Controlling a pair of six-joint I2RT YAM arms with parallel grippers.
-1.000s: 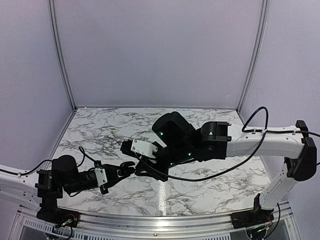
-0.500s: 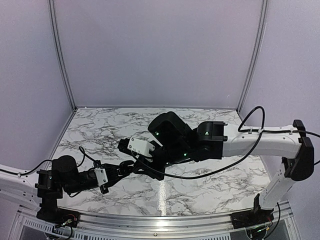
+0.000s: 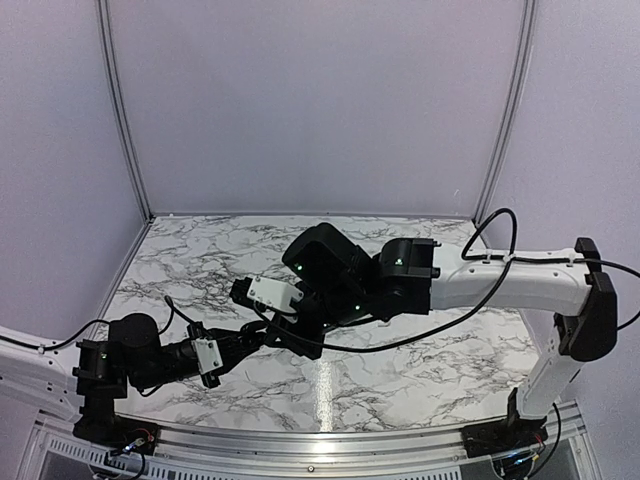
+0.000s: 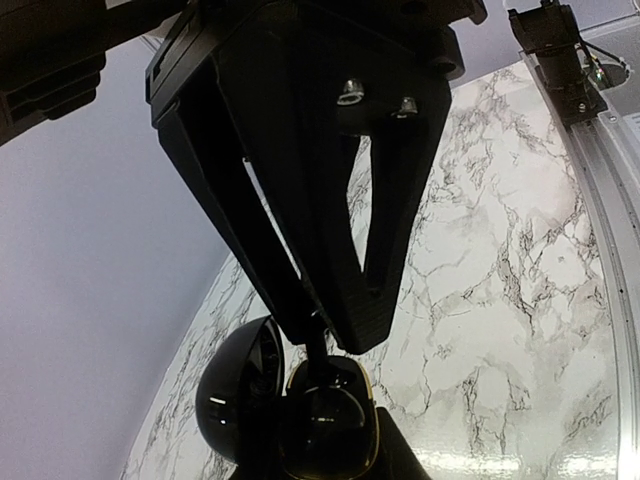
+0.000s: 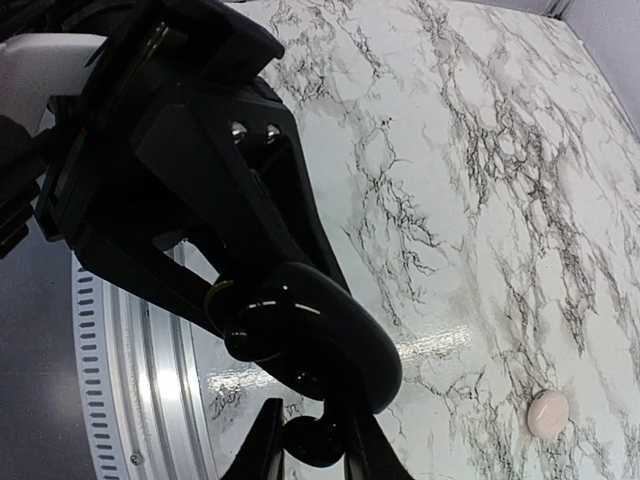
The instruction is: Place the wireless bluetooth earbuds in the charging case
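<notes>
The charging case (image 4: 325, 425) is glossy black with a gold rim, its lid (image 4: 235, 390) swung open to the left. My left gripper (image 4: 330, 465) is shut on it well above the table's front left (image 3: 255, 340). My right gripper (image 5: 315, 450) is shut on a small black earbud (image 5: 312, 440), right beside the case (image 5: 300, 320). In the left wrist view the right gripper's fingers (image 4: 380, 270) reach down to the case's mouth, and a thin black stem goes into it. I cannot make out the second earbud.
A small cream-pink pebble-shaped thing (image 5: 548, 412) lies on the marble table (image 3: 400, 380), apart from the grippers. A metal rail (image 3: 320, 435) runs along the near edge. Grey walls close the back and sides.
My right arm has moved left and its gripper has closed in on the case held by the left gripper. The left gripper has shifted only slightly.
</notes>
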